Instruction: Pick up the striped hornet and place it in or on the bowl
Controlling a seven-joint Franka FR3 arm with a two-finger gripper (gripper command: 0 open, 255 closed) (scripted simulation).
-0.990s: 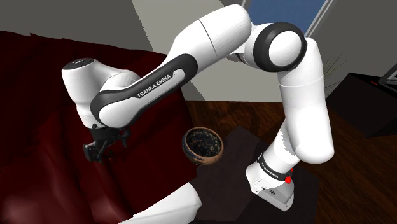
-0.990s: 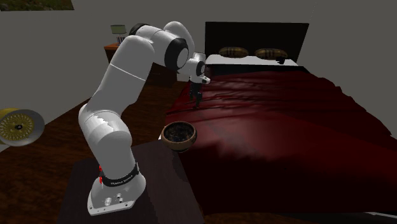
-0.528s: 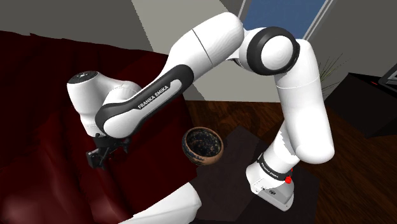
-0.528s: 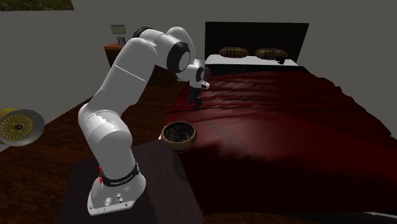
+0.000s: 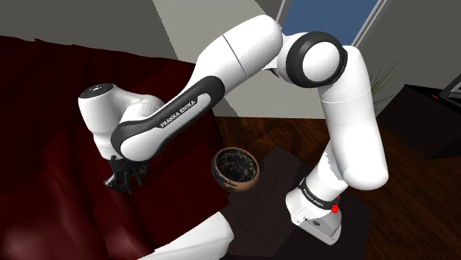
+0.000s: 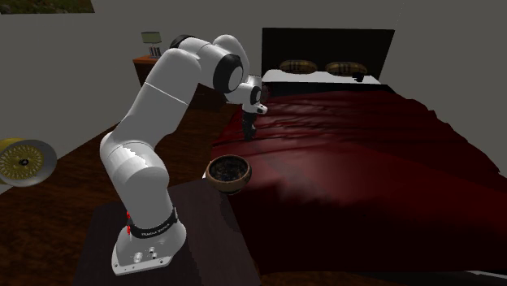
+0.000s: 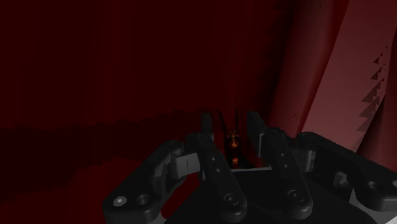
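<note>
One gripper (image 7: pixel 230 121): mine, all black, two-fingered. It hangs low over the bedding, pointing down at it. I also see it in the shoulder view (image 5: pixel 120 182) and in the second exterior view (image 6: pixel 248 132).
Fingers (image 7: pixel 207 127): apart, with a plain gap between them and nothing clasped.
Striped hornet (image 7: pixel 234 143): a small figure banded in orange and dark. It lies on the bedding in the gap between my fingers, and neither finger is seen to touch it. It is too dim there for me to make out more of it.
Bed cover (image 7: pixel 95 76): dark red cloth with soft folds. It spreads under my hand (image 5: pixel 44 148) and fills most of the second exterior view's right (image 6: pixel 357 162).
Bowl (image 5: pixel 236 168): round and brown-walled, with a dark speckled inside. It stands upright on the corner of my stand nearest the bed (image 6: pixel 229 172), just beside the cover's edge and well apart from my hand.
Stand (image 6: pixel 203 236): a dark box with a flat top that carries my base and the bowl.
Arm (image 5: pixel 244 44): white with dark joints. It rises from the stand, bends high, and comes down toward the shoulder view's left (image 6: pixel 162 89).
Headboard (image 6: pixel 325 45): a black panel against the far wall.
Cushions (image 6: pixel 296 65): two round, gold-and-dark striped ones, side by side below the headboard and far from my hand.
</note>
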